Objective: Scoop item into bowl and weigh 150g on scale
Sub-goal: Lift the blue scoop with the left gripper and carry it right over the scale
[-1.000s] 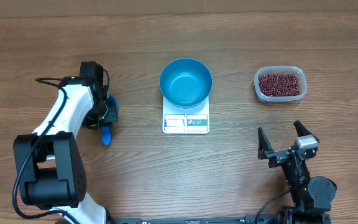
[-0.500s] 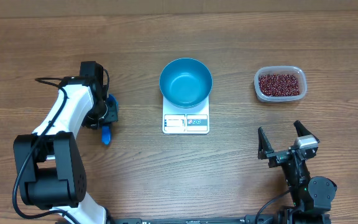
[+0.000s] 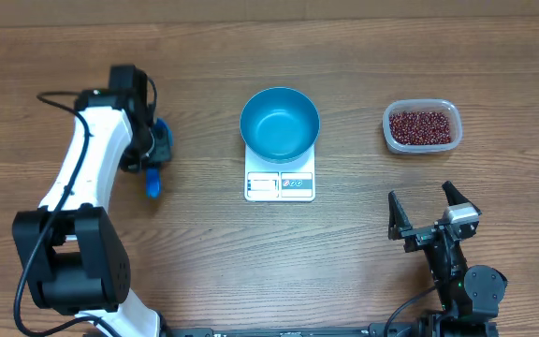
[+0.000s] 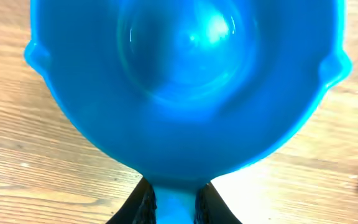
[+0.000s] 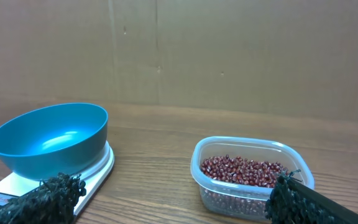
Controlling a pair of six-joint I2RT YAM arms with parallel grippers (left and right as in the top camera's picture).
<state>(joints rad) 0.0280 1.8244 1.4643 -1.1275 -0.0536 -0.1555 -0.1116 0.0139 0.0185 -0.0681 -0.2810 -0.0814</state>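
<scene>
The teal-blue bowl [image 3: 280,123] [image 5: 51,140] stands empty on the white scale [image 3: 280,185] [image 5: 98,171] at the table's middle. Dark red beans [image 3: 423,126] [image 5: 241,170] fill a clear tub [image 3: 387,122] at the right. My left gripper [image 3: 154,159] [image 4: 175,205] is shut on the handle of a bright blue scoop [image 3: 153,182] [image 4: 185,81], at the left of the table and well apart from the bowl. The scoop's cup is empty in the left wrist view. My right gripper [image 3: 430,211] [image 5: 169,199] stands open near the front right, in front of the tub, holding nothing.
A brown cardboard wall [image 5: 179,50] rises behind the table's far edge. Bare wood lies between the scoop and the scale, and between the scale and the tub.
My left arm has shifted a little left and toward the back, carrying the scoop with it. The right arm, bowl, scale and tub have not moved.
</scene>
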